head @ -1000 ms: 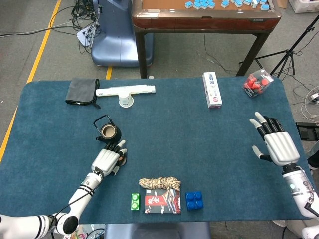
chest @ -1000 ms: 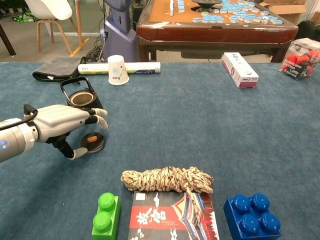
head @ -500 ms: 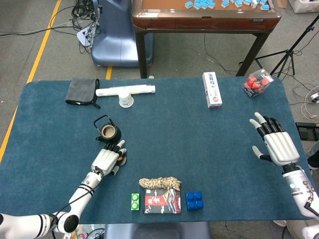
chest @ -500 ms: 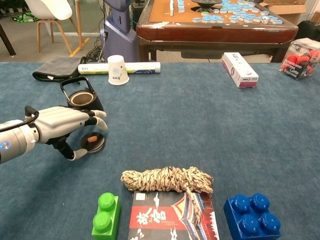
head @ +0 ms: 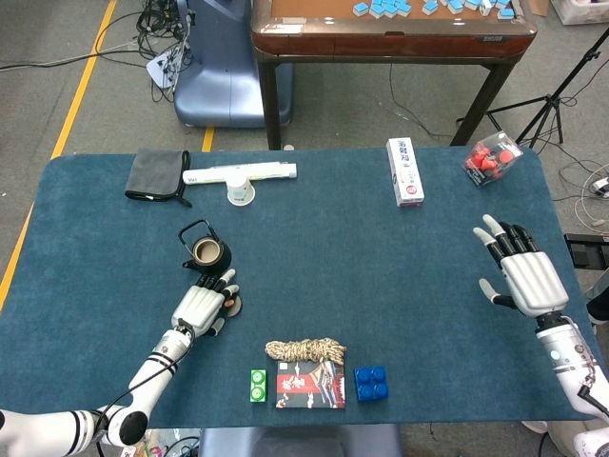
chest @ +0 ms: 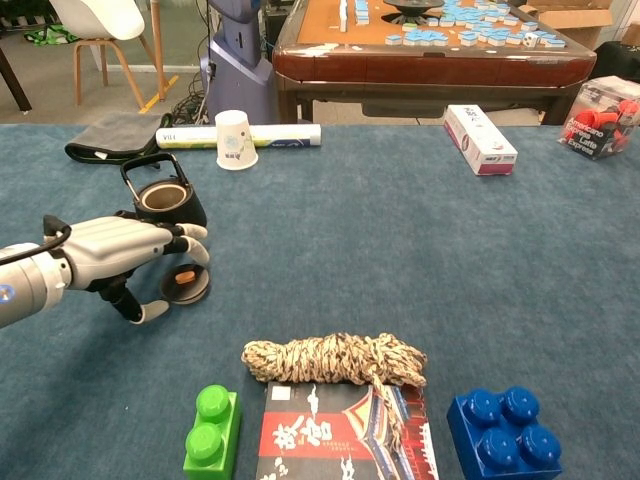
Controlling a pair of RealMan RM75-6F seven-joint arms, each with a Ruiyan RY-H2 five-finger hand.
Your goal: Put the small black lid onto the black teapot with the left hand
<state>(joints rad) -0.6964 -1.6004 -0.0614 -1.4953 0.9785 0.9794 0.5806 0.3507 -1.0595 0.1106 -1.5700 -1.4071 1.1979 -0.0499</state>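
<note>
1. Left hand hovers low over the worktop's left half, fingers apart and slightly curled, thumb hanging down on the near side; it holds nothing.
2. Its fingertips reach over the small black lid, which lies flat on the blue cloth with its brown knob upward. Whether any finger touches the lid cannot be told.
3. Just beyond the lid, toward the far edge, stands the black teapot, upright, mouth uncovered, its wire handle raised.
4. Right hand is held above the worktop near the right edge, fingers spread and empty, well apart from the task's things.
5. My reading is that the step in hand is the approach to the grasp: the lid is not yet lifted.
6. Next, the hand likely needs to settle lower and bring thumb and a finger together on the knob or rim, then lift and carry the lid a short way toward the far edge, over the teapot's mouth.
7. Compared with a second ago, the left hand has drawn back slightly toward the near-left corner and sits a little lower; lid and teapot have not moved, and the right hand has barely shifted.
</note>
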